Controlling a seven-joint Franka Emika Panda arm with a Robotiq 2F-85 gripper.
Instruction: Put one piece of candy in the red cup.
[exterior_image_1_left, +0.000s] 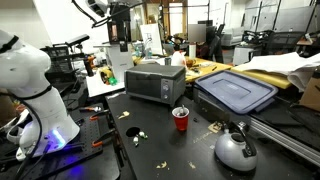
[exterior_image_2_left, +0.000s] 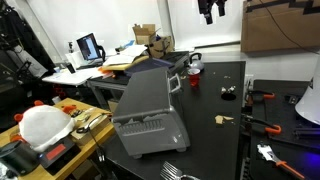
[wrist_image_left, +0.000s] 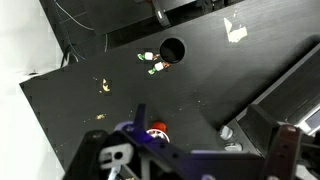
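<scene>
The small red cup (exterior_image_1_left: 180, 119) stands upright on the black table (exterior_image_1_left: 150, 150), between the toaster oven and the silver kettle; it also shows in an exterior view as the red cup (exterior_image_2_left: 195, 82). From the wrist, the red cup (wrist_image_left: 157, 128) peeks out just behind my gripper's body. Candy pieces lie scattered: two candy pieces beside a dark round shape (wrist_image_left: 172, 50). My gripper (exterior_image_2_left: 210, 10) hangs high above the table, open and empty; in the wrist view the gripper (wrist_image_left: 185, 155) has its fingers spread wide.
A grey toaster oven (exterior_image_1_left: 155, 82) sits at the back of the table, a silver kettle (exterior_image_1_left: 236, 148) near the front, and a blue-lidded bin (exterior_image_1_left: 235, 92) beside them. Red-handled tools (exterior_image_2_left: 262, 125) lie at the table's side.
</scene>
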